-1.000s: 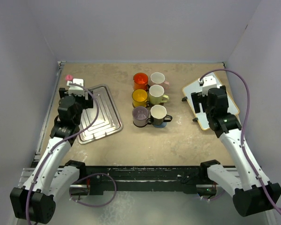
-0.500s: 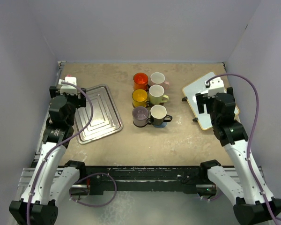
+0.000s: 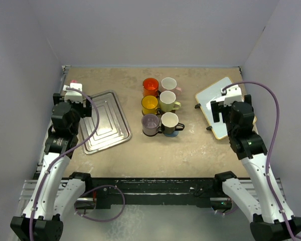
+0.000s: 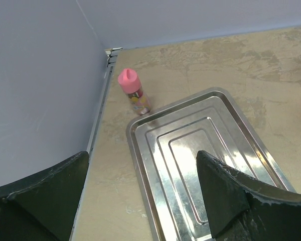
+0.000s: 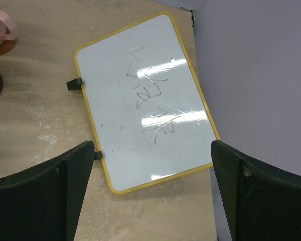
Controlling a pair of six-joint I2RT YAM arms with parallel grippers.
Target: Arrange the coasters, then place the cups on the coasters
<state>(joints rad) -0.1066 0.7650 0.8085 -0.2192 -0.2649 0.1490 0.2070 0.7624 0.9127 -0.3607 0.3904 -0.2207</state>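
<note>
1. Both of your grippers stand wide and hold nothing. The left gripper (image 4: 142, 155) hangs above the silver tray (image 4: 185, 133), near the small pink-capped bottle (image 4: 134, 93). The right gripper (image 5: 151, 144) hangs above the yellow-framed whiteboard (image 5: 145, 100).
2. The cups stand in the middle of the table, well apart from both arms, in two tight rows of three. Among them are the yellow mug (image 3: 149, 104) and the black mug (image 3: 170, 122).
3. The coasters lie under the cups. The right wrist view shows the pink mug (image 5: 0, 20) on a brown coaster (image 5: 2, 48). Most coasters are hidden, so I cannot tell if every cup sits centred.
4. The job looks nearly finished, so the danger is a correction. The mugs almost touch, and open fingers coming down on one could push its neighbour off its coaster.
5. A low sweep of the left arm could tip the bottle, and the right could catch the whiteboard.
</note>
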